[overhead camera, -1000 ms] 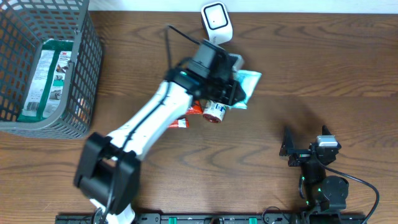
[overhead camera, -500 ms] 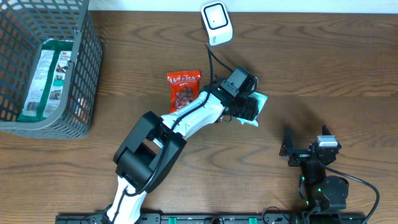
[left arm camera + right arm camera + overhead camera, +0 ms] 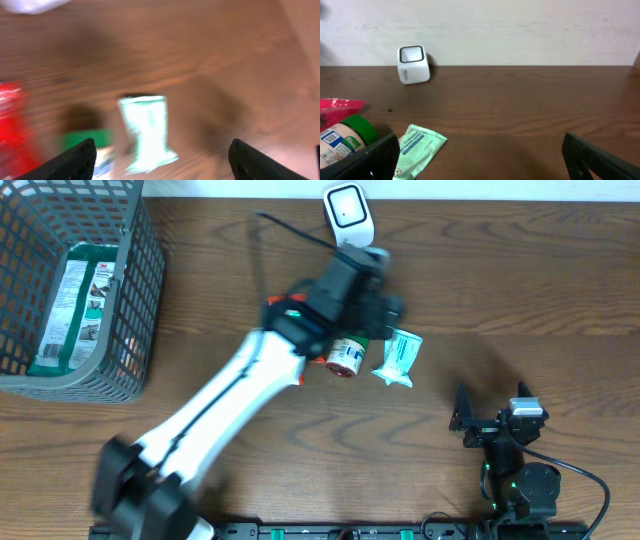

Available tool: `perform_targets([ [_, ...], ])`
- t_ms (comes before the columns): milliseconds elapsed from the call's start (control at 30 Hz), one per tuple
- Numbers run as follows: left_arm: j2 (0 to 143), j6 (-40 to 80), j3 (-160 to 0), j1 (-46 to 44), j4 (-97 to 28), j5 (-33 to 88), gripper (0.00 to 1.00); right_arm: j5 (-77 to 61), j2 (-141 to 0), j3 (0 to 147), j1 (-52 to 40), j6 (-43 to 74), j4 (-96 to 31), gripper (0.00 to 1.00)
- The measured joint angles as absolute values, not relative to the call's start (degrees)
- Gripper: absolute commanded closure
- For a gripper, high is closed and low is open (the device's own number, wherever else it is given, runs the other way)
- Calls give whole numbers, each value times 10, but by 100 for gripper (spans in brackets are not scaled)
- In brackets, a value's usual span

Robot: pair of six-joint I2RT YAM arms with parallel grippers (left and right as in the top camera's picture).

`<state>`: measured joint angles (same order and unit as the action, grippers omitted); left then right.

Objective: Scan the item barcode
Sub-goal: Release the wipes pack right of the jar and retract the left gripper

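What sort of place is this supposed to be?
Likely a mock shop checkout on a wooden table: a white barcode scanner, small packaged goods like the green packet, and a grey wire basket.

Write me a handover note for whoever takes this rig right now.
Left claw: open, empty, above the green packet.
Right claw: open, empty, parked at the near right of the table.
Items: the packet lies flat on the table, the bottle on its side next to it, the red bag partly under the left arm. The scanner stands at the far edge.
Done: one box sits in the basket, likely already scanned.
Left: nothing is at the scanner; pick up an item and show its barcode.
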<state>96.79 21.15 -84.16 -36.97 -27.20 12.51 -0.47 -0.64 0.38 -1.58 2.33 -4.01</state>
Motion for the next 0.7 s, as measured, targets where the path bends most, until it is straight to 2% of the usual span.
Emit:
perform_targets([
  [133,907,211,-845,-287,-387,64,16,-5,-6,4,-16,23,-40,1],
  [400,888,212,-845,-149,-511,17,15,-5,-6,4,-16,23,-40,1],
  [700,888,211,-845,-121,-536,11,14,-5,-6,4,-16,23,-40,1],
])
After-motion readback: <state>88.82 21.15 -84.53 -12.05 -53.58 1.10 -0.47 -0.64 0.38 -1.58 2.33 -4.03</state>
